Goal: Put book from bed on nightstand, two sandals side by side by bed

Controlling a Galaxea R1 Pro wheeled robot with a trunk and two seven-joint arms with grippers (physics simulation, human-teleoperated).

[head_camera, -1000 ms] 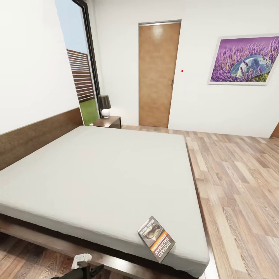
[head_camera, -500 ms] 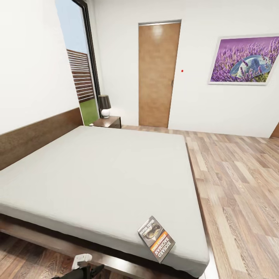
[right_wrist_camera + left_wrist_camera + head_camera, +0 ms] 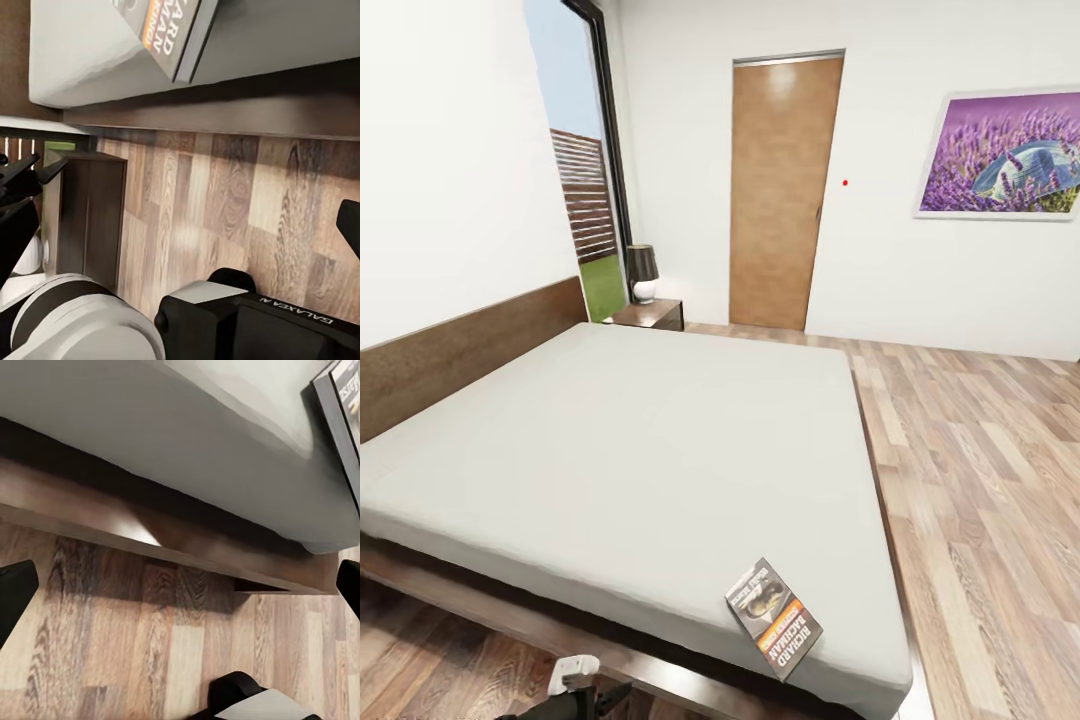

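Book (image 3: pixel 774 618) lies flat on the bed (image 3: pixel 630 450), at the near right corner of the mattress, cover up, one corner reaching the edge. From the left: the headboard (image 3: pixel 460 350) runs along the white wall, then the window (image 3: pixel 585 190); a nightstand (image 3: pixel 650 314) at the bed's far corner carries a dark-shaded lamp (image 3: pixel 644 272). Next come the door (image 3: pixel 780 190) and the lavender picture (image 3: pixel 1005 155), above plank floor (image 3: pixel 980 480). A white and black arm part (image 3: pixel 575 680) shows at the bottom edge; which arm, I cannot tell. Left gripper (image 3: pixel 180 585) has its fingertips (image 3: pixel 15 592) well apart over the bed frame and holds nothing. Right gripper (image 3: pixel 187 202) likewise stands wide and empty, with the book's corner overhanging the mattress beyond it.
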